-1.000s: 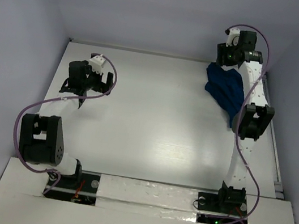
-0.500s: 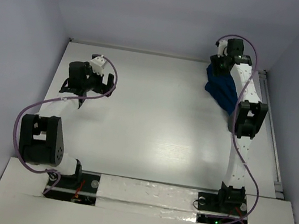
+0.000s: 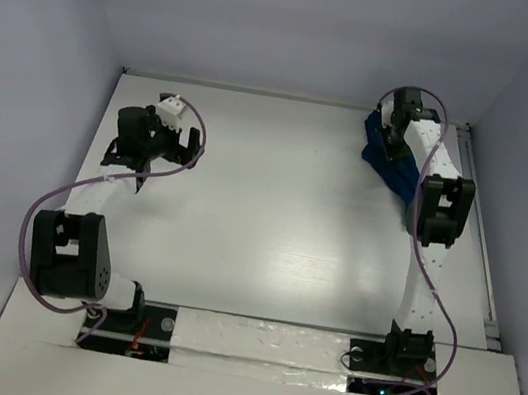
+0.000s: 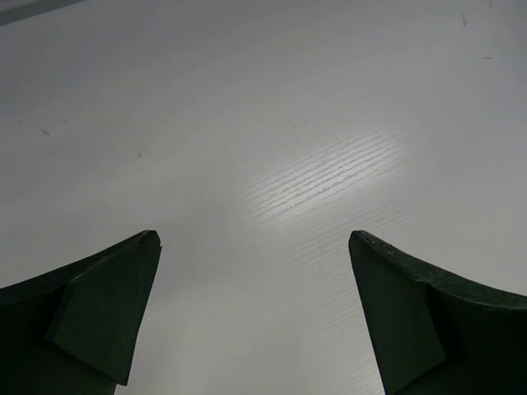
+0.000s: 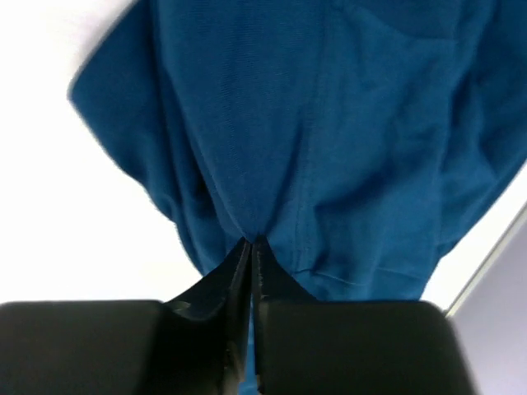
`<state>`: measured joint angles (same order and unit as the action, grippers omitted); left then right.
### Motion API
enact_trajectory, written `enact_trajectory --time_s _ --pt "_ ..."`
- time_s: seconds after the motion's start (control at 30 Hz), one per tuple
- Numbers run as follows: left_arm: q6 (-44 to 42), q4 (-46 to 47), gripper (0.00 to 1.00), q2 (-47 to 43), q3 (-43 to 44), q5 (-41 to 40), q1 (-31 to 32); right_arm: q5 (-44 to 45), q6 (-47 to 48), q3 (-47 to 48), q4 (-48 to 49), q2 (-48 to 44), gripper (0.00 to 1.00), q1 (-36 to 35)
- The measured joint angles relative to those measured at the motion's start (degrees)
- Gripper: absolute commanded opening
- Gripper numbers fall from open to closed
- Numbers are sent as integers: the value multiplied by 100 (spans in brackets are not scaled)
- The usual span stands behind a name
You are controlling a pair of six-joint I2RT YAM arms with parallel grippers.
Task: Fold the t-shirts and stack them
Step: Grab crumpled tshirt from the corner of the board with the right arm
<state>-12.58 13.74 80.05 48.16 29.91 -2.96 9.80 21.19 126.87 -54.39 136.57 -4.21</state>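
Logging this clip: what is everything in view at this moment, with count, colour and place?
t-shirt: one, dark blue, bunched at the far right corner of the table, a fold pinched in the right gripper
table: one, white, bare apart from the shirt
walls: pale lavender-grey, enclosing the table on three sides
cables: two, purple, one looping along each arm
left gripper: one, dark fingers spread wide, over bare table at the far left, holding nothing
right gripper: one, dark fingers closed on the shirt cloth at the far right
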Motion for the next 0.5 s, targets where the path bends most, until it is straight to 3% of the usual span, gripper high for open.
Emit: enact_trajectory --time_s 0.27,0.5 --pt "7 -2 99 -129 0 52 -68 256 -17 -376 273 -219 0 0" --pt "20 0 99 -129 0 105 -81 -575 -17 -354 142 -1134 0 -83"
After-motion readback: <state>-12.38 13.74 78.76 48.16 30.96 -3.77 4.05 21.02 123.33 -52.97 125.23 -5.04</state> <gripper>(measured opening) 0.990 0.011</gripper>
